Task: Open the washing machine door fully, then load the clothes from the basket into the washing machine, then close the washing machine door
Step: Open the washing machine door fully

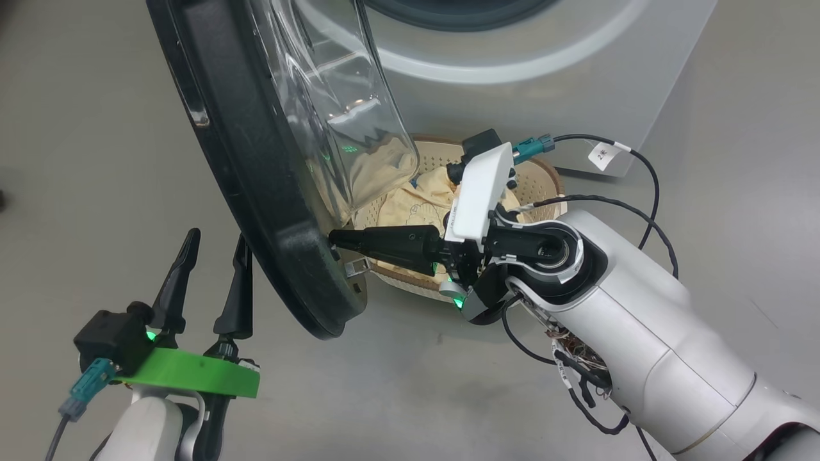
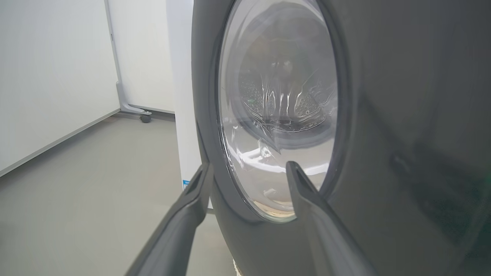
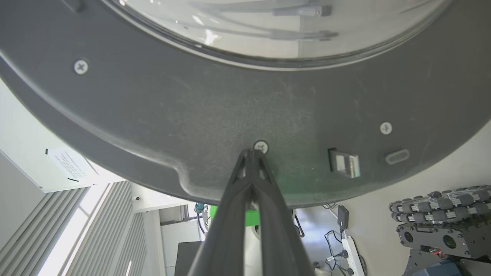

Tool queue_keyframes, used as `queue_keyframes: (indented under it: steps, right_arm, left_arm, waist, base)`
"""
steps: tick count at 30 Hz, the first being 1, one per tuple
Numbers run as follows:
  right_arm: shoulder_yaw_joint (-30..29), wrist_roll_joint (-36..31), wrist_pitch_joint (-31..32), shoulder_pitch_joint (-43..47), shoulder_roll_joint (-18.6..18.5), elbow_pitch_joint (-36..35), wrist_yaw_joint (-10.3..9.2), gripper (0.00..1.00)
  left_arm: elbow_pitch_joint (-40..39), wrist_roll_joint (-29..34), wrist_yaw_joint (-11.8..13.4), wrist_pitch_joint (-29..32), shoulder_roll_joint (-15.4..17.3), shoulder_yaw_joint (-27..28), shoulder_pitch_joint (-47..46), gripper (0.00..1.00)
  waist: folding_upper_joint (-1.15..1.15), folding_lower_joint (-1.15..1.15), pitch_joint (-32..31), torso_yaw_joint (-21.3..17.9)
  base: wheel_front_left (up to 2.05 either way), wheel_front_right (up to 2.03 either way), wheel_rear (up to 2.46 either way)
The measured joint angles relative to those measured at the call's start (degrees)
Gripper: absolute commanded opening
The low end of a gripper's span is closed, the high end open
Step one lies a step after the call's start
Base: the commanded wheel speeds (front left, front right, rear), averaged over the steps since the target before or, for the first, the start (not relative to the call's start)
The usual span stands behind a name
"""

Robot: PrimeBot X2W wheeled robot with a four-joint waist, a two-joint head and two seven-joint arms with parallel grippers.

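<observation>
The left gripper (image 1: pixel 218 235), two long dark fingers on a green mount, stands with its fingers spread wide and nothing between them. Just ahead of its tips is the outer face of the washing machine door (image 1: pixel 256 192), a large round door with a glossy black rim and a bulging clear glass porthole.

On the door's other side, the right gripper (image 3: pixel 253 152) has its dark fingers pressed together into one point, holding nothing. That point touches the door's matt inner rim right below a small silver cross-head screw (image 3: pixel 261 146), with a rectangular latch slot (image 3: pixel 344 163) off to one side.

Past the right gripper's wrist, under the glass bulge, sits the cream perforated plastic basket (image 1: pixel 541 182) with its brown woven-look rim. It is full of pale yellow clothes (image 1: pixel 410 205). Farther on rises the big white washing machine (image 1: pixel 544 96).

The door hangs partly open, so the step in hand looks like swinging it wide. To do that well, the closed tips should push along the door's arc, square to the rim, so they do not skid across the plastic. The left gripper seems to stand in the door's path and would need to give way.
</observation>
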Motion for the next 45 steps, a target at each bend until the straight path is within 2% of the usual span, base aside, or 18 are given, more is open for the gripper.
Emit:
queue_keyframes:
  steps: [7, 15, 29, 37, 45]
  right_arm:
    - [2.4, 1.7, -2.5, -0.2, 0.0, -0.1, 0.76, 0.00]
    - [3.1, 4.3, -5.1, -0.4, 0.3, 0.9, 2.72, 0.00]
    - [2.7, 5.4, -8.1, 0.5, 0.4, 3.8, 6.24, 0.00]
    - [2.3, 6.0, -9.7, 4.7, 0.6, 4.6, 8.11, 0.00]
    - [-0.5, 6.8, -13.5, 9.1, 0.7, 4.5, 9.85, 0.00]
  left_arm:
    - [0.2, 0.0, 0.0, 0.0, -0.2, 0.5, 0.0, 1.00]
    - [0.7, 0.1, 0.0, 0.0, 0.2, 3.8, 1.5, 1.00]
    - [2.2, 0.9, 0.0, 0.0, 1.3, 7.7, 5.2, 1.00]
    - [2.3, 2.4, 0.0, 0.0, 2.8, 9.9, 7.8, 1.00]
    - [2.2, 2.7, 0.0, 0.0, 2.7, 13.4, 10.5, 1.00]
  waist:
    - [0.00, 0.00, -0.3, 0.3]
    - [0.00, 0.00, -1.2, -1.1]
    - [0.00, 0.00, -4.7, -6.3]
    - [0.00, 0.00, -7.6, -9.6]
    - [0.00, 0.00, -10.7, -13.0]
  base:
    - [0.00, 0.00, 0.00]
    - [0.00, 0.00, 0.00]
    - [0.00, 0.00, 0.00]
    - [0.00, 0.00, 0.00]
    - [0.00, 0.00, 0.00]
